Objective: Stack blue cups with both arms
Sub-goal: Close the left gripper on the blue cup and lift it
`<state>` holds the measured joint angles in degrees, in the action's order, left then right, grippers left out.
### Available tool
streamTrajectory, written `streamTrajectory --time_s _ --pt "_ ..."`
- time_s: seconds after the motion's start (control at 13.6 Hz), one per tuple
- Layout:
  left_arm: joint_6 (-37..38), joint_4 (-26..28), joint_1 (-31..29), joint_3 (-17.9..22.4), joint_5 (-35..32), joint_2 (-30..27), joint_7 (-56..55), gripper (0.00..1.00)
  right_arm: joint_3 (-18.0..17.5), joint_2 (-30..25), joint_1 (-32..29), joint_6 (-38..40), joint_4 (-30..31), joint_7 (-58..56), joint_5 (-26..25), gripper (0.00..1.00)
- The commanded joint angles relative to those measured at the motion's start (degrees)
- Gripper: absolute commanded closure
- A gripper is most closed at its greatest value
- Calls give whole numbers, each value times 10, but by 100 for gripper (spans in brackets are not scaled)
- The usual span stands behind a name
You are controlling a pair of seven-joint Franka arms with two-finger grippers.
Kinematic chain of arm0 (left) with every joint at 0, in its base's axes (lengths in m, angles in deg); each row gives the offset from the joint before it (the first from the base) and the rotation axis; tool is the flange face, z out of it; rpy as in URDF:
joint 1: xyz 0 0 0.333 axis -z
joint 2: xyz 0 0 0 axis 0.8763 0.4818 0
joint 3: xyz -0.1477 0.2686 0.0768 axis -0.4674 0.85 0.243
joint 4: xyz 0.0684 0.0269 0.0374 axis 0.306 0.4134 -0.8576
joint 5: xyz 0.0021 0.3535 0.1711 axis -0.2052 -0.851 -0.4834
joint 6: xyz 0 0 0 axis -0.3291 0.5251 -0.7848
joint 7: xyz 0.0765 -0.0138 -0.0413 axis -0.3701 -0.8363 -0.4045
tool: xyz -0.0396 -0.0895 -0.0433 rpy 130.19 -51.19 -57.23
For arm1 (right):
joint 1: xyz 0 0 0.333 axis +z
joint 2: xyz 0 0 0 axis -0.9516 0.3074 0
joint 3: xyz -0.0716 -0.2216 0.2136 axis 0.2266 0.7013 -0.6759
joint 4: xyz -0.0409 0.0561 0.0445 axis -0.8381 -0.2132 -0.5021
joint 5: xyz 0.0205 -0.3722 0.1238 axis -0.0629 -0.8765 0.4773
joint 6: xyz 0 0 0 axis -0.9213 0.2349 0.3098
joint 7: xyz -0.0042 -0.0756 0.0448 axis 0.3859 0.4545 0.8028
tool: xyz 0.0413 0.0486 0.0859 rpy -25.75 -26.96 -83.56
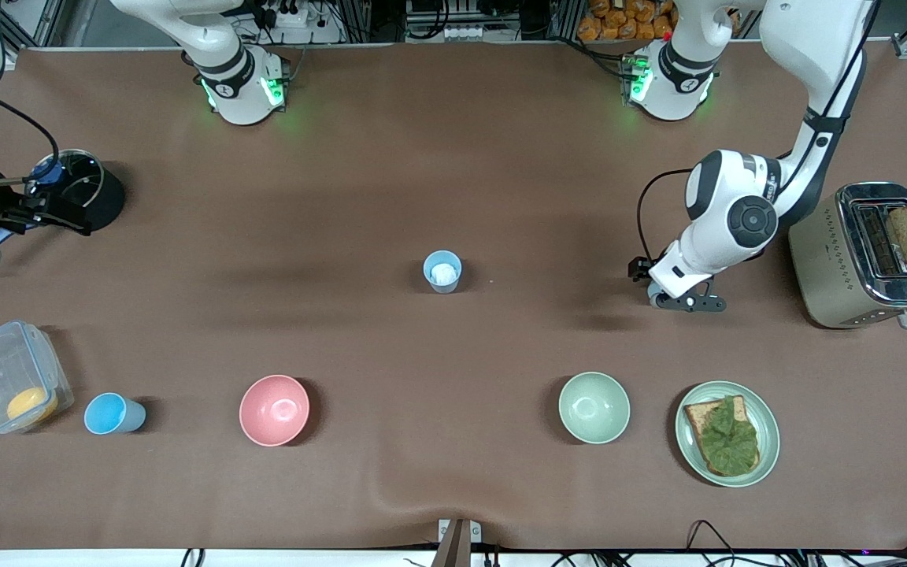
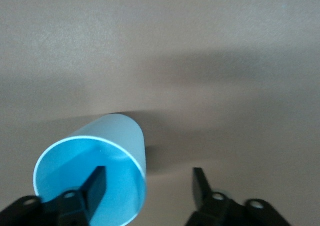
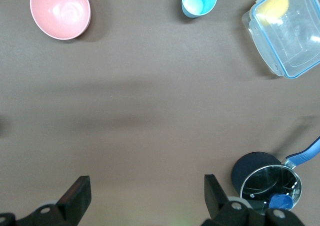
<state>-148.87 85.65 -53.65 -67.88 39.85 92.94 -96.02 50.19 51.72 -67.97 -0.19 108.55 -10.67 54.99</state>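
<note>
nothing's been picked up yet. the paler blue cup (image 1: 442, 272) sits mid-counter (image 1: 453, 181); the left pincer (image 2: 149, 182) is at another blue cup near the toaster, fingers spread wide and empty. the brighter blue cup (image 1: 112, 413) sits by the pink bowl (image 1: 274, 409); the right pincer (image 3: 146, 191) hangs open, largely cropped in the front view.

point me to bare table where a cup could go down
Bare cloth lies between the paler blue cup and the pink bowl, and between the pink bowl and green bowl. It is crowded beside the sandwich plate and toaster.
</note>
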Motion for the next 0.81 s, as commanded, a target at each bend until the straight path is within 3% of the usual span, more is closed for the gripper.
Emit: streamTrajectory --time_s 0.0,0.74 --pt "-5 14 -6 4 -12 -15 5 100 -9 -13 -9 3 8 -2 -13 0" --pt "1 -19 4 2 -16 -45 2 100 -9 -13 -11 4 8 -4 -13 0"
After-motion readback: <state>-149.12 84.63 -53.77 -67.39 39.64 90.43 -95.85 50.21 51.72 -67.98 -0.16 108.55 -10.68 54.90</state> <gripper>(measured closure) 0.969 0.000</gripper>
